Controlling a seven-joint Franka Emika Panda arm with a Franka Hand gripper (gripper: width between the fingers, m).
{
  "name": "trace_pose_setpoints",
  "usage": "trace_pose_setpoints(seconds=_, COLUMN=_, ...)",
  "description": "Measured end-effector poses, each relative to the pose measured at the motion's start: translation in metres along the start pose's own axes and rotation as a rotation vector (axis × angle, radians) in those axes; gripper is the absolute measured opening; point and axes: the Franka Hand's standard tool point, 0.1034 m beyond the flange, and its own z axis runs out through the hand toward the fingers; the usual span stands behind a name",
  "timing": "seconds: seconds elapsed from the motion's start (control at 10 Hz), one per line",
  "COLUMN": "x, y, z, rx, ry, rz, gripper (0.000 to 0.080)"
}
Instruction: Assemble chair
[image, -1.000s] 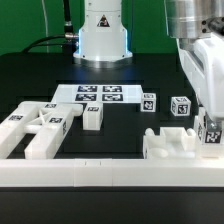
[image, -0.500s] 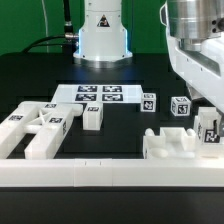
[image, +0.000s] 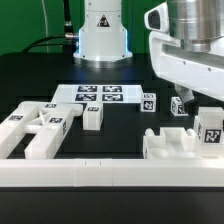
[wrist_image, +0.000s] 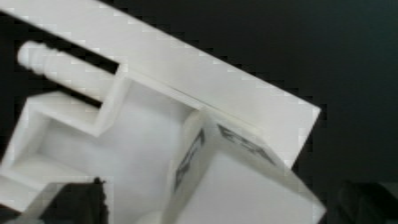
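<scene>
Black-and-white square tags mark the matte white, blocky chair parts (image: 42, 136) at lower left and the flat marker board (image: 100, 95). The smooth white gripper (image: 190, 85) hangs at upper right; its fingers are spread.

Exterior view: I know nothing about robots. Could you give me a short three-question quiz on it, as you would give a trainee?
1. True or false: the marker board lies flat on the table.
2. How many small tagged cubes stand just off the marker board, toward the exterior view's right? A) one B) two C) four
3. Fill in: the arm hangs over the exterior view's ____ side.

Key: 1 true; 2 B; 3 right.
</scene>
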Motion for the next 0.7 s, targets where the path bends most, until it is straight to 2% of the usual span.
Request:
trace_pose_setpoints(seconds=0.2, x=0.0, y=0.0003, z=0.0002, rx=-0.022, ry=0.021, rz=-0.22, gripper=0.0649)
trace_pose_setpoints(seconds=0.5, x=0.001, y=0.0, z=-0.0004, rx=-0.035, ry=0.031, rz=-0.456, gripper=0.0649)
trace_pose_setpoints(seconds=0.7, x=0.0013, y=-0.0003, z=-0.0001, rx=-0.054, ry=0.04, rz=-0.634, gripper=0.0649)
